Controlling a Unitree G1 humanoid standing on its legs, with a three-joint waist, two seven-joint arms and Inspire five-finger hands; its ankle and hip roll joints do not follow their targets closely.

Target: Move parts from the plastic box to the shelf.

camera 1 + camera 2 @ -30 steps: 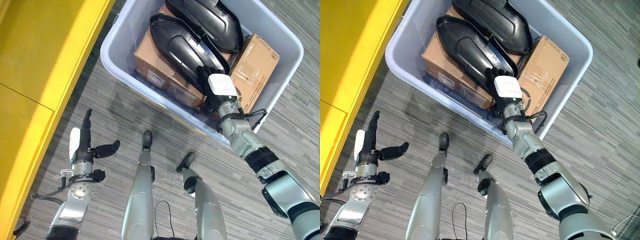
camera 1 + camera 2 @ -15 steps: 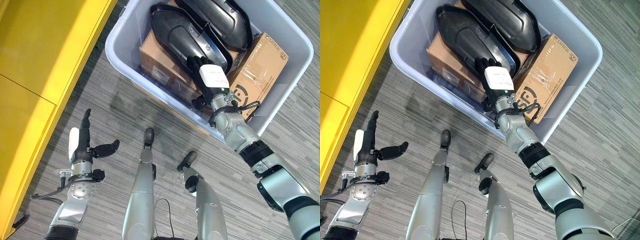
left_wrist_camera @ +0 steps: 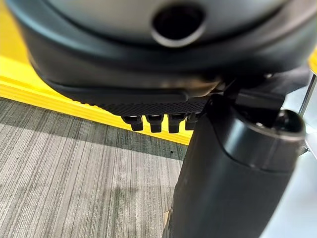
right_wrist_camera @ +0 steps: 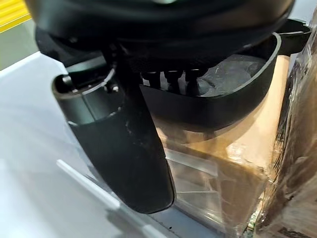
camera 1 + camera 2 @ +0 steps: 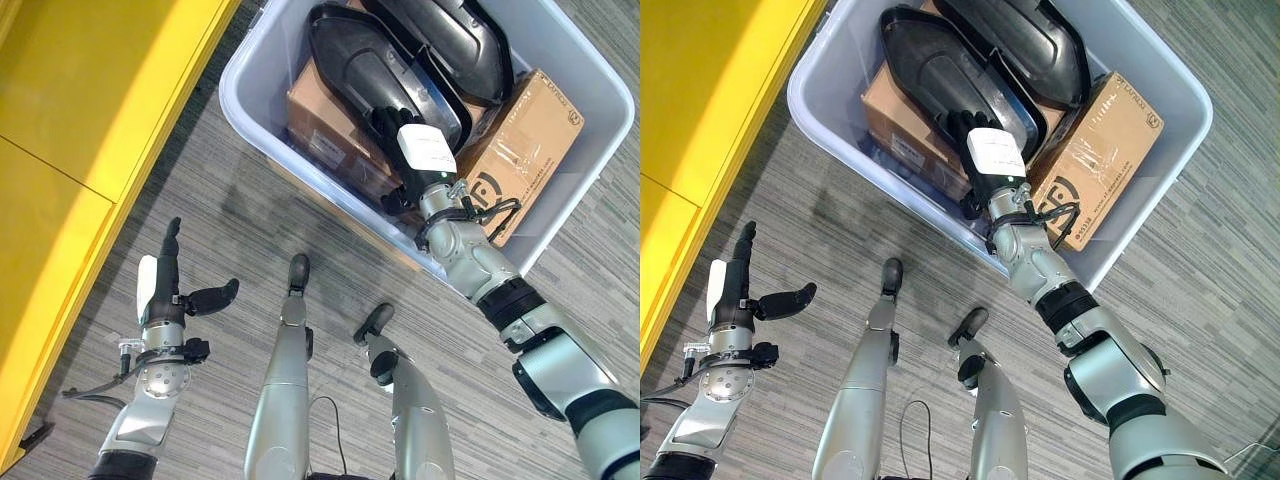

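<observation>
Two black parts [image 5: 385,75] lie stacked on cartons [image 5: 525,135] inside the box [image 5: 250,70], where the right hand [image 5: 420,150], fingers straight and holding nothing, reaches the nearer one; left hand [image 5: 165,290] hangs open, idle.

The plastic box [image 5: 250,95] around the right hand [image 5: 400,135] is pale grey-blue. Under that hand's fingers lie glossy black parts [image 5: 375,75] on brown cardboard cartons [image 5: 530,140] with black print. The floor [image 5: 230,230] is grey, finely striped. Beside the left hand [image 5: 165,290], the shelf [image 5: 80,110] is bright yellow.
</observation>
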